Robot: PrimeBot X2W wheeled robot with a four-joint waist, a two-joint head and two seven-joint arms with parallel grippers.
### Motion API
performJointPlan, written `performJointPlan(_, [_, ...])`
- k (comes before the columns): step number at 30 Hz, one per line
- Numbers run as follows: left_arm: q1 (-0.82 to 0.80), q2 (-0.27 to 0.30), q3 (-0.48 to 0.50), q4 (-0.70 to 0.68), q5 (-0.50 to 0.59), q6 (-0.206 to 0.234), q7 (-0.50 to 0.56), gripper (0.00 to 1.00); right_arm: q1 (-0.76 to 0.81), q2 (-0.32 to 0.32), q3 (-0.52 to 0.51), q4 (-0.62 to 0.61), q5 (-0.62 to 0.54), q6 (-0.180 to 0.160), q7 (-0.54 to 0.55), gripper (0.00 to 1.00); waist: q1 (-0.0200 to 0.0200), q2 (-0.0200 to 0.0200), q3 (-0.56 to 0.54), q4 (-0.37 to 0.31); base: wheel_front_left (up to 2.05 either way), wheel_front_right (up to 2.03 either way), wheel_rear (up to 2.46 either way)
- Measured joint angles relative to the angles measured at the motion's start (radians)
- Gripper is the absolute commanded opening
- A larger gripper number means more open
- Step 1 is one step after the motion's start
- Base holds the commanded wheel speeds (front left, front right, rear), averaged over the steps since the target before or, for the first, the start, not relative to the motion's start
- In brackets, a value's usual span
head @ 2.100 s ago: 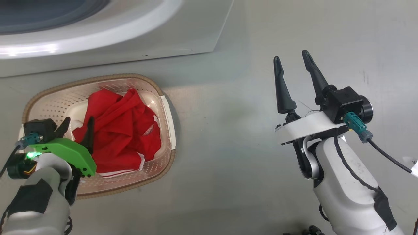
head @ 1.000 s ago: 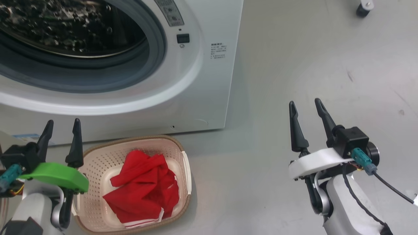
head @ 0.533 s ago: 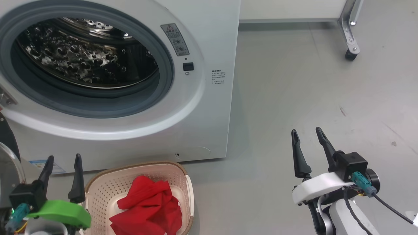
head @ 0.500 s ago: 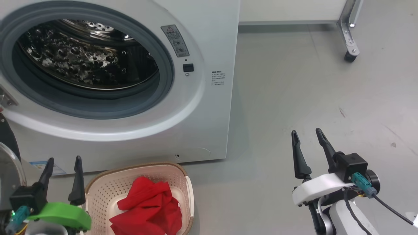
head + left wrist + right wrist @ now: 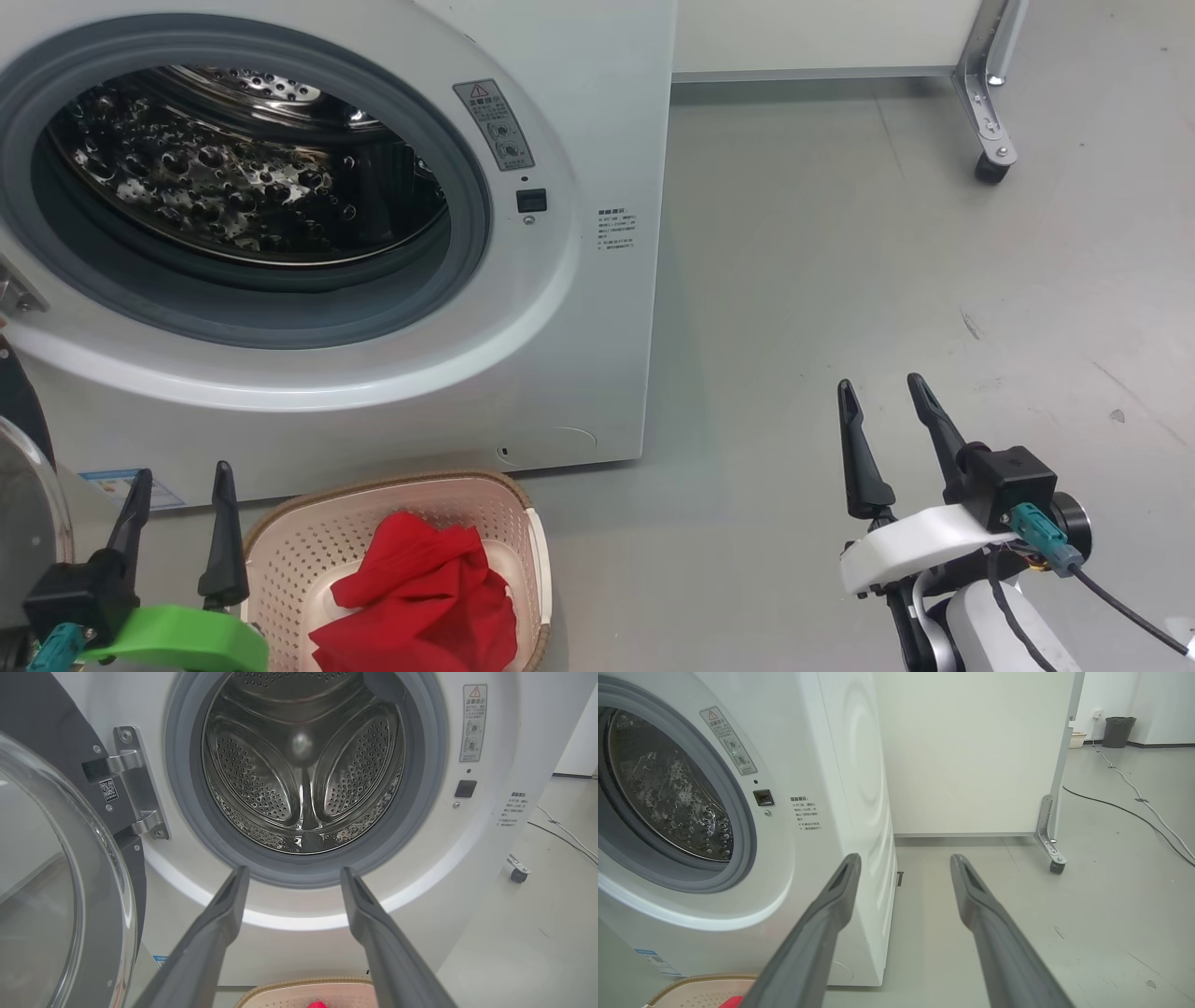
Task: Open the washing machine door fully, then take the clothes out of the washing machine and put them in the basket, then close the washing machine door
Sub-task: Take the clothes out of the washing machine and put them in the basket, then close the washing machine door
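Head view first: your left gripper (image 5: 182,469) sits at the lower left, its two dark fingers spread apart with nothing between them. Your right gripper (image 5: 879,381) is at the lower right over the grey floor (image 5: 822,243), fingers likewise parted and empty, well apart from the machine.

The clothes (image 5: 420,607) are down in the basket (image 5: 280,523), a red heap lying toward its right side. The basket stands on the floor just in front of the washing machine (image 5: 588,308), below the opening and just beside your left gripper.

Look at the opening: the perforated steel drum (image 5: 233,177) shines inside the grey rubber ring (image 5: 471,233). The washing machine door (image 5: 46,882) is swung open on the left. In your left wrist view its clear glass bowl bulges toward you, hanging from the metal hinge (image 5: 135,784). That gripper's fingers point at the lower lip of the ring, with the basket's woven rim and a speck of red at the bottom edge.

Right wrist view: your fingers frame the machine's front right corner and the floor beside it. A caster wheel (image 5: 1057,867) stands farther back.
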Motion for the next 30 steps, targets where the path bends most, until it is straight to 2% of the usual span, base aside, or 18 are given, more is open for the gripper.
performJointPlan(30, [0.044, -0.049, 0.069, -0.062, 0.05, -0.036, 0.0, 1.0, 0.004, 0.001, -0.019, -0.005, -0.016, 0.01, 0.0, 1.0, 0.0, 0.0, 0.007, -0.001, -0.04, 0.04, 0.0])
